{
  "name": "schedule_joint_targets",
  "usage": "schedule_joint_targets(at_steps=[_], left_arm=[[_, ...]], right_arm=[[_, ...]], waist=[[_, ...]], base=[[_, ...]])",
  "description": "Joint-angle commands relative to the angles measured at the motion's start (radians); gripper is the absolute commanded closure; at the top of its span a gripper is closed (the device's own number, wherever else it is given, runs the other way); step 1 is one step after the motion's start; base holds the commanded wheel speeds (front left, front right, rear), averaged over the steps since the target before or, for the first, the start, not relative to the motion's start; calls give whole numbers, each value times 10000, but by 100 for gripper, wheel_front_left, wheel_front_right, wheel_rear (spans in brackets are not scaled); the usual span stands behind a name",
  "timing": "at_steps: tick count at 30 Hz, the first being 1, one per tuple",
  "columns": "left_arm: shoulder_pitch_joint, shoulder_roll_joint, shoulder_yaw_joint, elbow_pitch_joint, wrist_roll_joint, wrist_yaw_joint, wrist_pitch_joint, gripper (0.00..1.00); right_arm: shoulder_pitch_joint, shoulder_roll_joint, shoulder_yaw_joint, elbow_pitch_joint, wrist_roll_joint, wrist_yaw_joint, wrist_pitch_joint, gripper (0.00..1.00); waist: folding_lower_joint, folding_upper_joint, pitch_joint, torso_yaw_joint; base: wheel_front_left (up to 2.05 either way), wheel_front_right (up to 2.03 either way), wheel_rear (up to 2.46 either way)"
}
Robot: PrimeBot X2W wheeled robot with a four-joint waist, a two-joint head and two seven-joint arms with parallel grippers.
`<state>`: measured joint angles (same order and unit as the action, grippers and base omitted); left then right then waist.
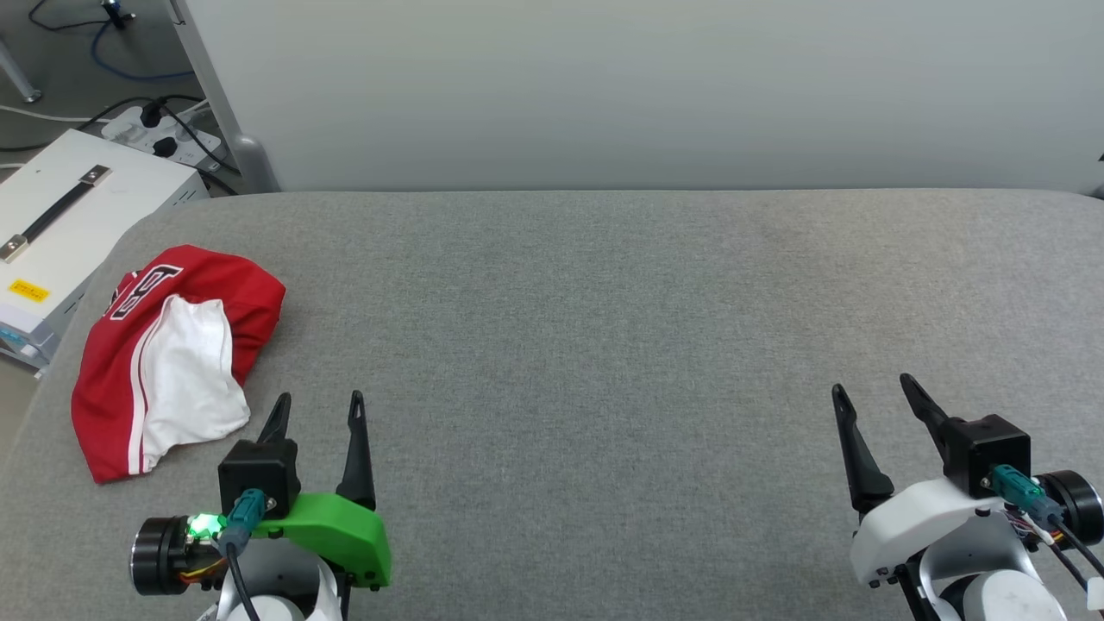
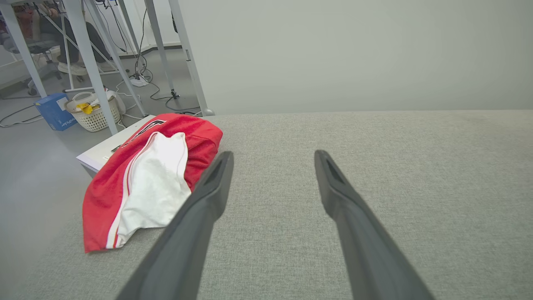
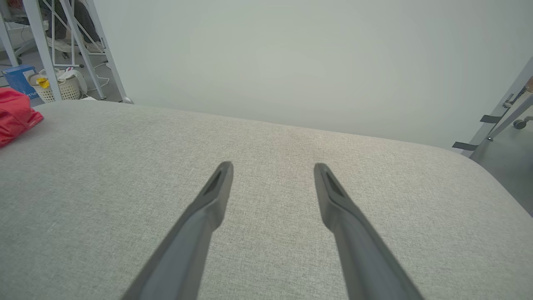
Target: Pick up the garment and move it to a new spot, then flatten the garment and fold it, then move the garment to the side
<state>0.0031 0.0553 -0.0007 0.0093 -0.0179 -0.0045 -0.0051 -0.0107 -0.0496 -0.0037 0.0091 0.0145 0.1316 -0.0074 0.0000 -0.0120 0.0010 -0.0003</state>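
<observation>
Lying crumpled at the left edge of the desk (image 1: pixel 604 345), the garment (image 1: pixel 177 362) shows red cloth, a white sleeve on top and part of its black lettering. The left tool (image 1: pixel 320 397) hovers over the desk's near-left part, just beside the garment, its fingers spread wide and empty. The right tool (image 1: pixel 871 383), equally wide and empty, is over the desk's near-right part.

One garment (image 1: pixel 172 362), one table (image 1: pixel 604 345), two grippers.
The grippers are the left gripper (image 1: pixel 320 404) and the right gripper (image 1: pixel 869 385), each with two dark fingers (image 2: pixel 200 216) (four in all). Beyond the table's edge there are one white case (image 1: pixel 60 216), one power strip (image 1: pixel 164 138), one white basket (image 2: pixel 93 114) and one blue box (image 2: pixel 54 111).
</observation>
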Motion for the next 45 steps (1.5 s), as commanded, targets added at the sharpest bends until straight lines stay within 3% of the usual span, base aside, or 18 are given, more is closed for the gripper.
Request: schedule_joint_targets(at_steps=[1, 24, 45], left_arm=[[4, -3, 7, 59, -72, -10, -111, 0], [39, -13, 48, 372, -487, -61, -584, 0], [80, -21, 49, 718, -872, -82, -1020, 0]], right_arm=[[-32, -2, -60, 49, 71, -1, -122, 0], [-139, -3, -221, 287, 935, -2, -588, 0], [-220, -4, -262, 535, 892, -4, -1018, 0]], waist=[[0, 8, 3, -1], [0, 30, 30, -15], [0, 50, 53, -32]], base=[[0, 0, 0], [0, 0, 0], [0, 0, 0]])
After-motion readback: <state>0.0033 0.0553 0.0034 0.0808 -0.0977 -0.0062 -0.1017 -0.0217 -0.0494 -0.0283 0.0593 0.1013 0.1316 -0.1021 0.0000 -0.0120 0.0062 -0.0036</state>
